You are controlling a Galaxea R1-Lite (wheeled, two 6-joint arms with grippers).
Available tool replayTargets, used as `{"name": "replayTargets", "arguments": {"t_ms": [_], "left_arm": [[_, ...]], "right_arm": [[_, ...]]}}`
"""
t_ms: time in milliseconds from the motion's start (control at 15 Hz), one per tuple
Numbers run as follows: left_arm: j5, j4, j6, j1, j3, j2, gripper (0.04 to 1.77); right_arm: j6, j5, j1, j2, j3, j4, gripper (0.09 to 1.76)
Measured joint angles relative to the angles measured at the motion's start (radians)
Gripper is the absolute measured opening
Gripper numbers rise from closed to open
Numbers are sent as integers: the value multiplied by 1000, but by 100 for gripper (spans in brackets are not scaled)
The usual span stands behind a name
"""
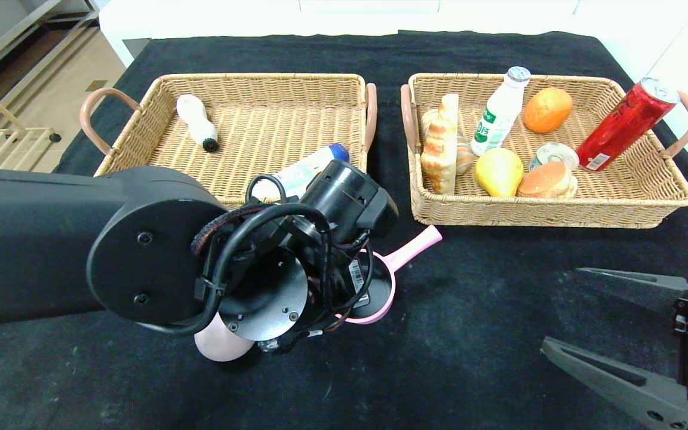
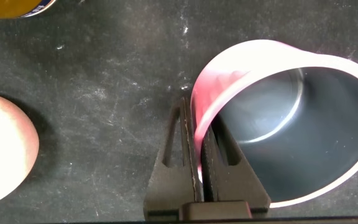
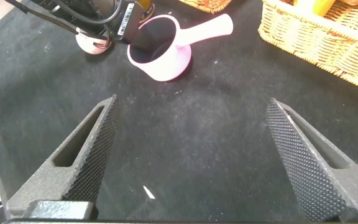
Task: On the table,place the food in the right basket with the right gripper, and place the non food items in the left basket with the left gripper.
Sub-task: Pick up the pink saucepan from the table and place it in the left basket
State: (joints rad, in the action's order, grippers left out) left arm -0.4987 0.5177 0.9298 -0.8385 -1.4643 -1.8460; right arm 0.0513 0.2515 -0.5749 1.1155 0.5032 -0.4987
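The left gripper (image 2: 202, 163) is down on the pink plastic saucepan with the dark inner bowl (image 3: 160, 53), and its fingers (image 2: 188, 149) are pinched together on the rim wall, one inside the bowl and one outside. The pan sits on the black cloth-covered desk (image 1: 469, 334), just in front of the gap between the two baskets. Its long pink handle points away from the fingers, up toward the near left corner of the right wicker basket (image 1: 619, 209), where the food is already piled. So the grip is on the side of the rim opposite the handle, and I'd judge the pan will hang handle-heavy once it lifts.

The target, the left wicker basket with brown loop handles (image 1: 159, 89), lies just behind the pan. It holds a white bottle with a black cap (image 1: 197, 122) and a white tube with a blue cap (image 1: 305, 170). Its near wall is the edge to clear. The swinging handle is what could catch that wall or the neighbouring basket's corner.

A pale pink rounded object (image 1: 220, 343) lies on the desk just to the left of the pan, apart from it, partly hidden under the left wrist.

The right gripper (image 3: 191, 162) hovers well off to the pan's right with fingers spread wide, holding nothing. Open cloth lies all around it.
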Motion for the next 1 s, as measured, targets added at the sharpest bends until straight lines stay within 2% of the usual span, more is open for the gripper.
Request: {"name": "replayTargets", "arguments": {"t_ms": [533, 1000], "left_arm": [[-1, 0, -11, 1, -1, -2, 16], [12, -1, -67, 1, -7, 59, 16]], "right_arm": [[0, -1, 1, 6, -1, -1, 171], [-2, 0, 0, 0, 2, 1, 171]]}}
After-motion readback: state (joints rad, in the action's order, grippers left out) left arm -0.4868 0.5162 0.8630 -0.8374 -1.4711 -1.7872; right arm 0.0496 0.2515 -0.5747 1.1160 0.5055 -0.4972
